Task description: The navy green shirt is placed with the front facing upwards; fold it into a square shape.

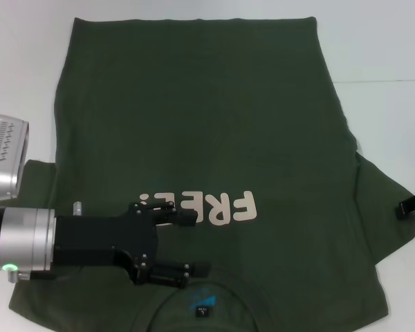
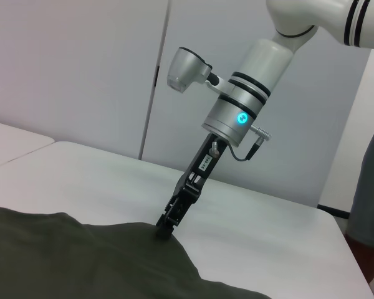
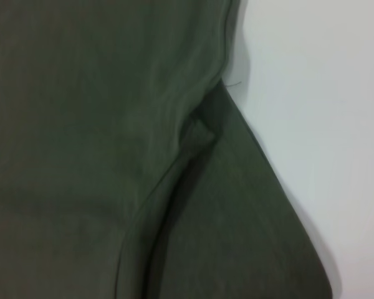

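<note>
Olive cotton covers most of the white table (image 1: 387, 41): the navy green shirt (image 1: 207, 117) lies flat, print side up, collar nearest me and hem at the far side. I'll take the cream FREE! lettering (image 1: 225, 207) as my landmark.

To the left of the lettering, the shirt's edge lies flat, with only a wedge of sleeve showing beyond it — I'd judge that not yet folded, though I can't be sure. My left gripper (image 1: 194, 242) hovers just left of the lettering, reaching in over the cloth, its fingers spread with nothing between them.

Below the lettering sits the neck label (image 1: 203, 304), uncovered.

Well to the right of the lettering, the other sleeve lies fully out. My right gripper (image 2: 165, 225) is down at that sleeve's outer edge, tips on the fabric; whether it pinches the cloth I cannot tell.

By my reckoning we're early: both sides and the lengthwise folds into a square remain.
</note>
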`<state>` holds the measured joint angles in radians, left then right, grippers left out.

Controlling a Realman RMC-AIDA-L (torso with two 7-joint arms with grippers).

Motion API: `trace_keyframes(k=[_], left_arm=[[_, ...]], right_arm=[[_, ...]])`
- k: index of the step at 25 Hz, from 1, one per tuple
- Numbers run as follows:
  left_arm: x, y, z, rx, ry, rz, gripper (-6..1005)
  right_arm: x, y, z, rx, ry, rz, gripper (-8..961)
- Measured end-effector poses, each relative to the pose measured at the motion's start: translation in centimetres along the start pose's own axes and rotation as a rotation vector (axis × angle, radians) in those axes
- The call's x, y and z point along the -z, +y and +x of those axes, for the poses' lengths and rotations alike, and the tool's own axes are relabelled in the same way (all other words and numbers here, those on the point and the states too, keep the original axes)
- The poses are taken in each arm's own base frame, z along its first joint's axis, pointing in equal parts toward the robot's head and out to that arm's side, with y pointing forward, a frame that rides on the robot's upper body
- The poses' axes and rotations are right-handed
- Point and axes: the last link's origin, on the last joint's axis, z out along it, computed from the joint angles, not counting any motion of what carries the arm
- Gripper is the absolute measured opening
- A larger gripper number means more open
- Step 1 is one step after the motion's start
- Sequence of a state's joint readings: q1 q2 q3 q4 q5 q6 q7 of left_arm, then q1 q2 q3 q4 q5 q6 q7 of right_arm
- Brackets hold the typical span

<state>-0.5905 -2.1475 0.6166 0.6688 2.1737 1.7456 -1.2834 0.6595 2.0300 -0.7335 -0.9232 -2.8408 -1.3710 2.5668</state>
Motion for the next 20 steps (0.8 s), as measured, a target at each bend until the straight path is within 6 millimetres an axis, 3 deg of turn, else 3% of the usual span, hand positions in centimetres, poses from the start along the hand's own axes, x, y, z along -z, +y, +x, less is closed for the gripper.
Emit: trace_keyframes(k=[11,17,19,20], left_arm=[[-0.02,0.15,-0.25,0.01,0.007,-0.001,903],[0.03,0.18,-0.31,0.005,0.01,0.002,902],[0.03,0.18,-0.31,0.004,0.01,0.001,902],[0.02,0.19,-0.31,0.004,0.009,0.001,902]], right_arm=[[-0.07,-0.04,0.01,0.007,-0.001,0.003,423],[-0.38,0.11,0.15,0.017,0.012,0.004,216],[-0.49,0.16,0.18,0.02,0.016,0.006,31],[-0.49,0.14,0.18,0.021,0.017,0.007,31]])
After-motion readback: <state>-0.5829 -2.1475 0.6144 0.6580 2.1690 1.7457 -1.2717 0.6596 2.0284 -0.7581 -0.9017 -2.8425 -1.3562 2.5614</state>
